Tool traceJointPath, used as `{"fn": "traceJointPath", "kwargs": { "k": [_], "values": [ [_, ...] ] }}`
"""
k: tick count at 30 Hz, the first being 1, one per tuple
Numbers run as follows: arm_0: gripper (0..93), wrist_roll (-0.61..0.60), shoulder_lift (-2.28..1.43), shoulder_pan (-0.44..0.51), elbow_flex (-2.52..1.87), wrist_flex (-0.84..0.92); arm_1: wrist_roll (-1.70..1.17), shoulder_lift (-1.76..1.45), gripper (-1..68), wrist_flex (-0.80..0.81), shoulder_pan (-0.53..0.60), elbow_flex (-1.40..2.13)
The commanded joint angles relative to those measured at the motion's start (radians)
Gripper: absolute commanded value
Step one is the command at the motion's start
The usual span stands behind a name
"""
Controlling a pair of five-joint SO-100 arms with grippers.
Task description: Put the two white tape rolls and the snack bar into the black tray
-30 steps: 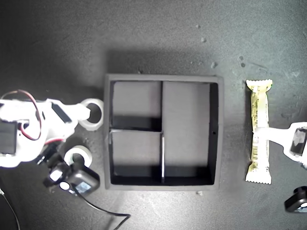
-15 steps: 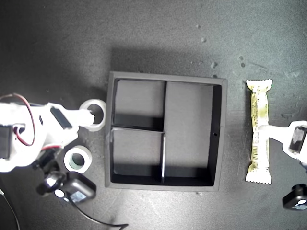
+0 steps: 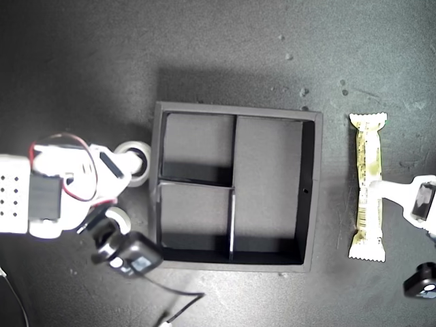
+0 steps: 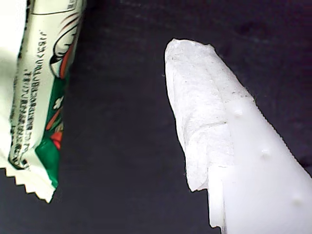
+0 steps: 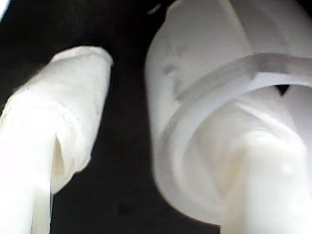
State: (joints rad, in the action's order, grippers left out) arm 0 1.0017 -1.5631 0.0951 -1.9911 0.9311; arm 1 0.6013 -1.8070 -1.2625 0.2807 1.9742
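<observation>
My second gripper [image 3: 131,165] has one finger through the hole of the all-white tape roll [image 3: 134,162] and the other outside, not yet closed on it, just beside the black tray [image 3: 158,204]. This looks like the grasp; next comes a squeeze, then a lift over the wall. My first gripper [image 3: 373,190] rests against the snack bar [image 3: 368,185]; whether it grips is unclear. The second roll [image 3: 117,218] is half hidden.

dark grey tabletop [image 3: 225,41], small pale specks [image 3: 303,91] scattered toward the exterior view's upper right
</observation>
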Motion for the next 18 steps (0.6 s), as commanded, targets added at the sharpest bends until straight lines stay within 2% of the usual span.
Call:
{"fn": "traceJointPath", "kwargs": {
  "k": [1,5,11,18],
  "values": [
    [0.5,0.058,0.04,-0.048,0.046,0.026,-0.029,-0.005,27.3,0.028,-0.005,0.02],
    [0.0,0.069,-0.009,-0.046,0.103,0.133,-0.064,0.048,27.6,0.11,-0.023,0.026],
    [0.0,0.025,-0.135,-0.031,0.37,0.446,-0.106,0.354,26.2,0.132,-0.055,-0.16],
    [0.0,-0.104,-0.006,-0.026,1.0,0.706,-0.095,0.451,16.3,0.15,-0.069,-0.184]
  ]
}}
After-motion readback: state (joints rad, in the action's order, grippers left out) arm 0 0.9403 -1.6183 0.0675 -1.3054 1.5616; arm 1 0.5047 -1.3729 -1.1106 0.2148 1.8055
